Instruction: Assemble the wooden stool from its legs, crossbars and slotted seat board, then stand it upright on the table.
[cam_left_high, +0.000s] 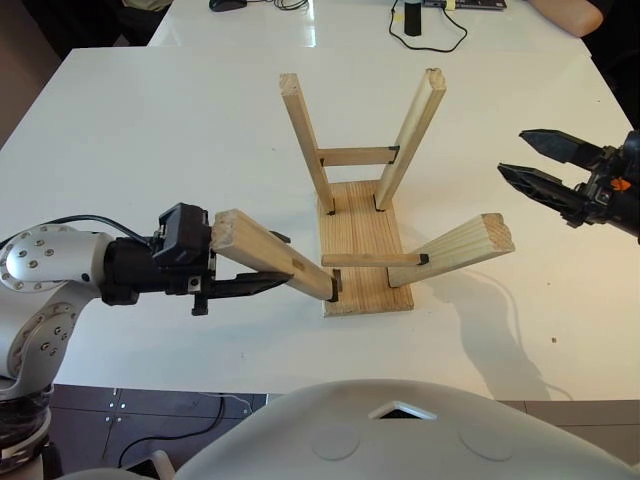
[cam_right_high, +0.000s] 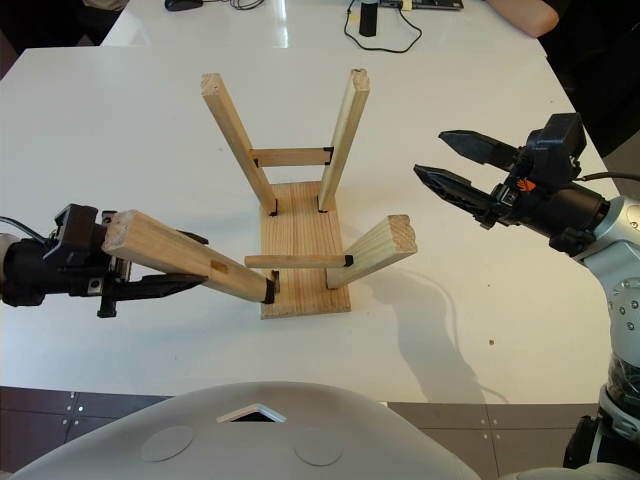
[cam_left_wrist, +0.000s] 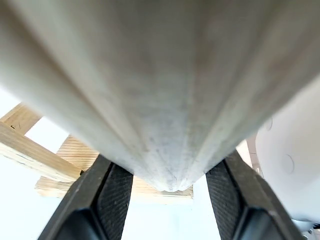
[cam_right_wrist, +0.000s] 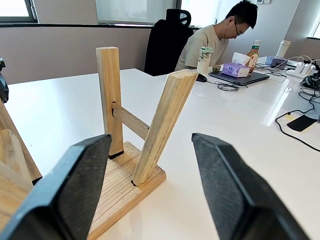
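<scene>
The wooden stool lies upside down with its slotted seat board (cam_left_high: 356, 222) flat on the white table (cam_left_high: 150, 130). Two far legs (cam_left_high: 305, 140) (cam_left_high: 411, 132) stand up from it, joined by a crossbar (cam_left_high: 355, 156). The near right leg (cam_left_high: 460, 248) and near left leg (cam_left_high: 262, 252) splay outward, with a second crossbar (cam_left_high: 370, 260) between them. My left gripper (cam_left_high: 283, 262) is shut on the near left leg (cam_left_wrist: 160, 90), pads (cam_left_wrist: 114, 197) on either side. Right of the stool and apart from it, my right gripper (cam_right_high: 430, 152) hangs open; its fingers (cam_right_wrist: 65, 195) frame the far legs.
A black cable (cam_left_high: 430, 35) with a small black device and a mouse (cam_left_high: 228, 5) lie at the table's far edge. Bare tabletop stretches to the left and right of the stool. The table's front edge runs just below my left arm.
</scene>
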